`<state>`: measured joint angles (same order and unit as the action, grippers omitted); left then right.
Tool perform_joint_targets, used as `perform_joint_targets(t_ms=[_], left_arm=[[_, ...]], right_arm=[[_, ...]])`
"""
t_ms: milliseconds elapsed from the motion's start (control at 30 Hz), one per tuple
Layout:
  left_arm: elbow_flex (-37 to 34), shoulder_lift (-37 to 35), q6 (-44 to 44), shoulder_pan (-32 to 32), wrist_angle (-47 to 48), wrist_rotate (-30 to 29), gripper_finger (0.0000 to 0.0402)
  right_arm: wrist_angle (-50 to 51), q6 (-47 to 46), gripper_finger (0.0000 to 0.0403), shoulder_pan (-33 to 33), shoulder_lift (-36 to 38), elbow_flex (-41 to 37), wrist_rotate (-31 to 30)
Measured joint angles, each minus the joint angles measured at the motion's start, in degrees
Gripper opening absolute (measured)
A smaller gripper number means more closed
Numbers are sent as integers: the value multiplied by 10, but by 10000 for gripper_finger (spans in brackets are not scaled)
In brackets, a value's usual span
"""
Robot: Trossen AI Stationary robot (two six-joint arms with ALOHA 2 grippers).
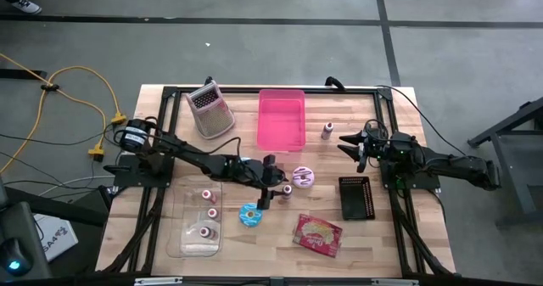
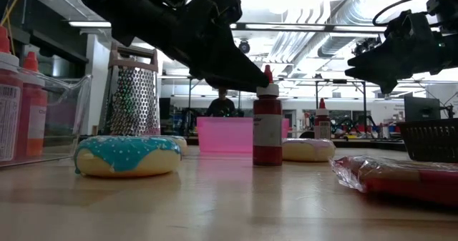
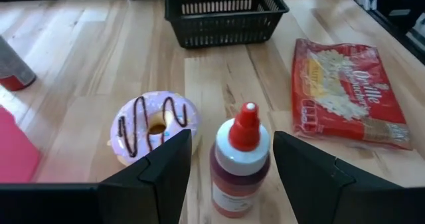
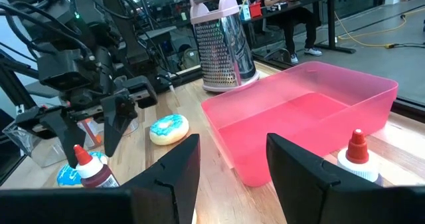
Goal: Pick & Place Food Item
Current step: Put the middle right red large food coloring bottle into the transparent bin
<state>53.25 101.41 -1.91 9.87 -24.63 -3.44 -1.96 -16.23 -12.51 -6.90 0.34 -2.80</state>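
A small bottle of dark red liquid with a red cap (image 3: pixel 240 163) stands upright on the wooden table (image 1: pixel 390 235), near the middle. My left gripper (image 3: pixel 232 167) is open, one finger on each side of the bottle, apart from it; in the high view the left gripper (image 1: pixel 276 189) reaches in from the table's left. A purple-frosted donut (image 3: pixel 154 126) lies just beyond the bottle, a blue-frosted donut (image 1: pixel 249 215) nearer the front. My right gripper (image 1: pixel 348 142) waits open above the table's right side, holding nothing.
A pink bin (image 1: pixel 282 118) and a metal grater (image 1: pixel 209 109) stand at the back. A black basket (image 1: pixel 355 197) and a popcorn bag (image 1: pixel 318 234) lie to the right, a clear tray with bottles (image 1: pixel 201 221) front left, another small bottle (image 1: pixel 327 131) by the bin.
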Motion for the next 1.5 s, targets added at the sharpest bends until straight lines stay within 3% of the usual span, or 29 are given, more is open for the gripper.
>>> perform_joint_targets(t_ms=[667,1500], left_arm=[[17,43,2,5,-29,-4,207],[24,43,6,4,-27,0,206]], right_arm=[[0,0,160,0,0,0,0],[0,0,160,0,0,0,0]])
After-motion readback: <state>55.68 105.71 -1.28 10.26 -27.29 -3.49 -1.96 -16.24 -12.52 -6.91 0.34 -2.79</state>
